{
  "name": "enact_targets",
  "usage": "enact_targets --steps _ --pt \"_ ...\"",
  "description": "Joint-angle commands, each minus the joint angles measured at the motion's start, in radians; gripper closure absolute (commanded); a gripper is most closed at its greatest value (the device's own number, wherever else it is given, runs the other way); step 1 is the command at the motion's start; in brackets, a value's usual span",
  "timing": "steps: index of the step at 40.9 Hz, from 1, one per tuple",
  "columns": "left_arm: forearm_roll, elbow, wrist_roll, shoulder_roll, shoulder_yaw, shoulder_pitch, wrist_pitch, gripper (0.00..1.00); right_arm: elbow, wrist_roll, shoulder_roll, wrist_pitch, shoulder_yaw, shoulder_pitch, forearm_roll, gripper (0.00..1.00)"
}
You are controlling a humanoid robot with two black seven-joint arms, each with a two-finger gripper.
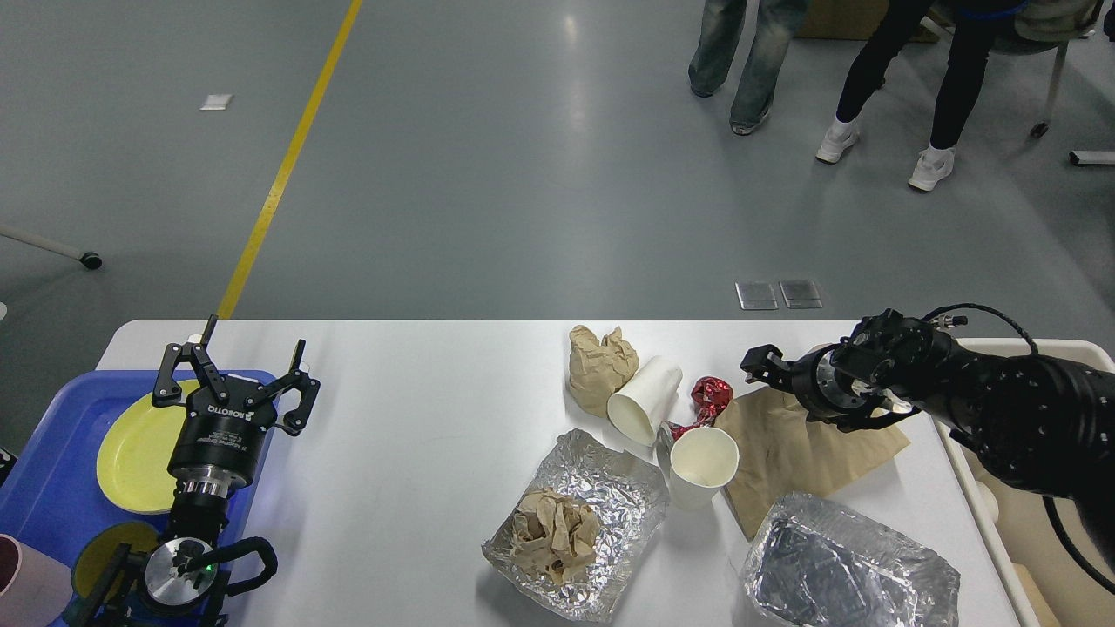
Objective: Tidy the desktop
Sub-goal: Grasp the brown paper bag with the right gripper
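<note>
Desktop (409, 418) bare mid-left; left tool (233, 376) spread wide, right tool (771, 366) state unclear.

Black left claw (235, 380), white ROBOTIQ lettering, silver wrist flanges, black cables

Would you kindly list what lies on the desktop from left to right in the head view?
Blue tray → yellow plate → left claw → crumpled paper in foil tray → upright white cup → flat brown bag → right claw → beige bin.
</note>
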Motion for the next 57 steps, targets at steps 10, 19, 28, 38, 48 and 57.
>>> enact_targets --steps 10,19,28,38,48,57 --pt "0.0 0.0 0.001 0.0 0.0 0.0 0.0 0.04 -0.011 -0.001 0.035 -0.161 0.034 -0.08 -0.069 0.0" --pt "0.0 0.0 0.001 0.0 0.0 0.0 0.0 0.04 -0.009 -0.001 0.039 -0.214 0.054 -0.094 -0.106 0.0" --pt "0.0 0.0 0.001 0.0 0.0 -0.002 0.0 0.04 0.001 -0.031 0.038 -0.21 0.054 -0.094 -0.134 0.89" --pt "0.0 0.0 -0.001 0.0 0.0 0.0 0.0 0.04 0.0 -0.057 0.038 -0.205 0.055 -0.094 -0.132 1.0" --pt "-0.001 0.0 -0.001 0.0 0.0 -0.002 0.0 0.04 -0.002 -0.074 0.032 -0.211 0.09 -0.092 -0.124 1.0" --pt "0.0 0.0 0.001 0.0 0.0 0.0 0.0 0.04 0.001 -0.074 0.032 -0.211 0.092 -0.083 -0.123 1.0"
